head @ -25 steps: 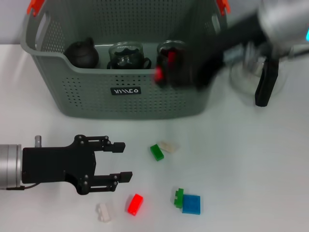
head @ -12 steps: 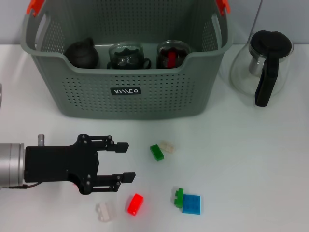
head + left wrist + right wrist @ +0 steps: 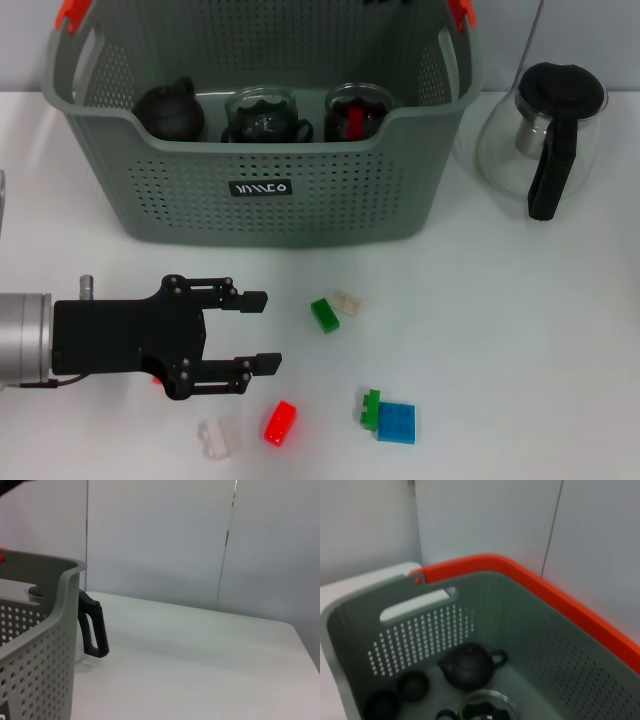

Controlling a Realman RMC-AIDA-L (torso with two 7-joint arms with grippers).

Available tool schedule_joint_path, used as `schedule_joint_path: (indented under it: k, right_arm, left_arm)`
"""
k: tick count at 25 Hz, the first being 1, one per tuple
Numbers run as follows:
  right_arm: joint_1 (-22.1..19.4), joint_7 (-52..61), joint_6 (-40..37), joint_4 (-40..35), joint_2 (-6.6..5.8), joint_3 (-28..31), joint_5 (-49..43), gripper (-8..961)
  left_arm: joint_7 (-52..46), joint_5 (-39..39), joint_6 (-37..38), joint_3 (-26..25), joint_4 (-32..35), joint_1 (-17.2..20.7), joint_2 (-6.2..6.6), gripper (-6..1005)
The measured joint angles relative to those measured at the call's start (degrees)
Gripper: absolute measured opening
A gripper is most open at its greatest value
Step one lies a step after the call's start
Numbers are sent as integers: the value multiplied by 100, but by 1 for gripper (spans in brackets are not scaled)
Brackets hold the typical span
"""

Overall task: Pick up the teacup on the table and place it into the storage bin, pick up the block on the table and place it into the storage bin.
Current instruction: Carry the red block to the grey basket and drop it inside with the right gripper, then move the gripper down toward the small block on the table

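The big grey-green plastic storage bin with holes (image 3: 270, 190) stood at the back of the white table (image 3: 520, 330). The black left gripper (image 3: 262, 332) hovered near the front, jaws wide apart, holding nothing. The small red block (image 3: 280, 422) lay just beside it.

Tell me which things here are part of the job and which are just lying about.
Part of the job:
storage bin
red block, green block, clear blocks, blue and green blocks
glass cups already in the bin
left gripper, open, over the table near the blocks

Lying about:
glass jug beside the bin
dark teapot in the bin
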Motion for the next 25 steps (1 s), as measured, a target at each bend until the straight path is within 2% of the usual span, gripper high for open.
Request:
schedule_joint_path:
  k: [7, 12, 15, 18, 22, 25]
  right_arm:
    - [-38, 91, 56, -122, 47, -23, -193, 263]
    - [-245, 57, -133, -630, 83, 34, -46, 466]
    - [-584, -139, -749, -1256, 95, 86, 593, 606]
    - [-1024, -356, -1721, -1831, 40, 154, 1587, 755]
    - [-1588, -561, -2995, -2459, 7, 173, 2191, 812]
    - [-1922, -704, -3730, -2740, 67, 93, 2074, 840]
  left_arm:
    - [-7, -1, -13, -18, 0, 2, 0, 675]
    - [-23, 1, 6, -33, 0, 9, 0, 675]
    - [-26, -5, 17, -40, 0, 12, 0, 675]
    - [-21, -5, 19, -42, 0, 12, 0, 675]
    - [-4, -5, 26, -44, 0, 11, 3, 675]
    - [-1, -5, 26, -44, 0, 7, 5, 675]
